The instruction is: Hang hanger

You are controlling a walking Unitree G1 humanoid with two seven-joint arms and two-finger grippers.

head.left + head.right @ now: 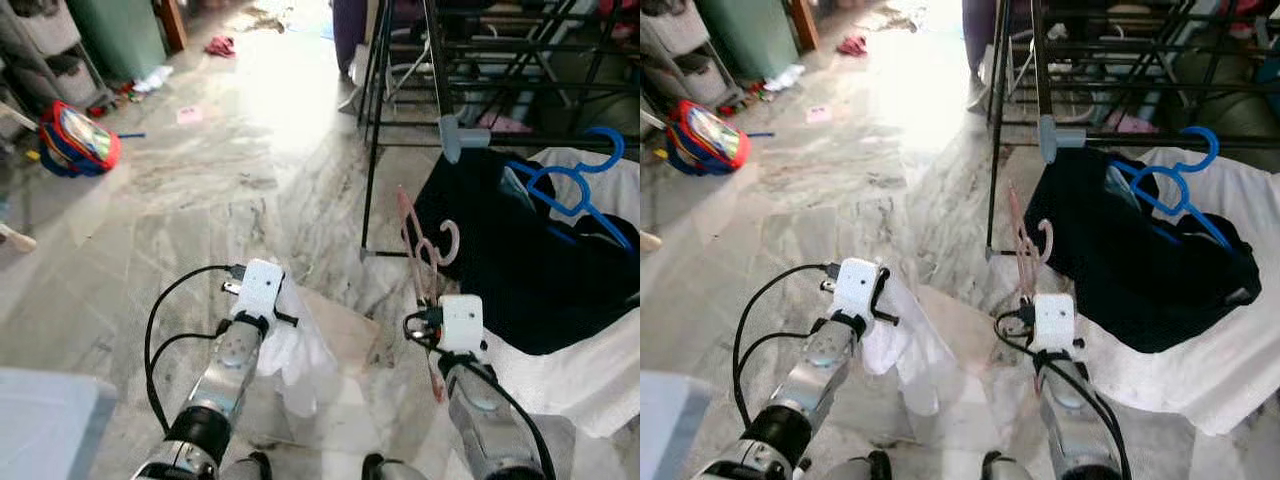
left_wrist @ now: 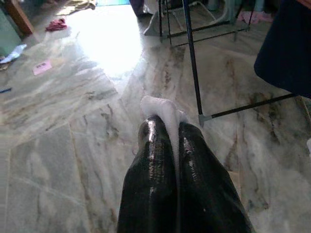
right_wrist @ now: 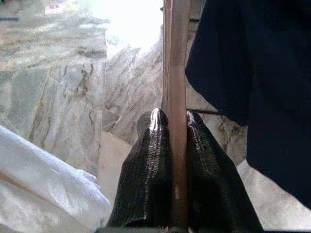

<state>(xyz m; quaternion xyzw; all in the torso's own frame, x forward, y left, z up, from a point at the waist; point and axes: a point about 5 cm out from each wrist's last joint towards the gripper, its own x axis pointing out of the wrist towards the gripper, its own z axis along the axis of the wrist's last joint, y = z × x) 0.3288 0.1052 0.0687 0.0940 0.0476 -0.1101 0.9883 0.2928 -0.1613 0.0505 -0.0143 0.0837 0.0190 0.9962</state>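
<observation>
Pink hanger [image 1: 428,262] — pinched at its bar between my right gripper [image 3: 176,127] fingers, hook up, in front of the black drying rack [image 1: 400,110]. Left gripper [image 2: 167,127] clamps white cloth [image 1: 290,350] — over marble floor [image 1: 200,210].

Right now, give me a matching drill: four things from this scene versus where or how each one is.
Things:
1. pink hanger
2. white cloth
3. blue hanger
4. school bag

States:
A. lying on the dark garment
B. clamped in the left gripper
C. on the floor, far left
D. clamped in the right gripper

Pairs: 1-D, 2-B, 3-A, 4-C
</observation>
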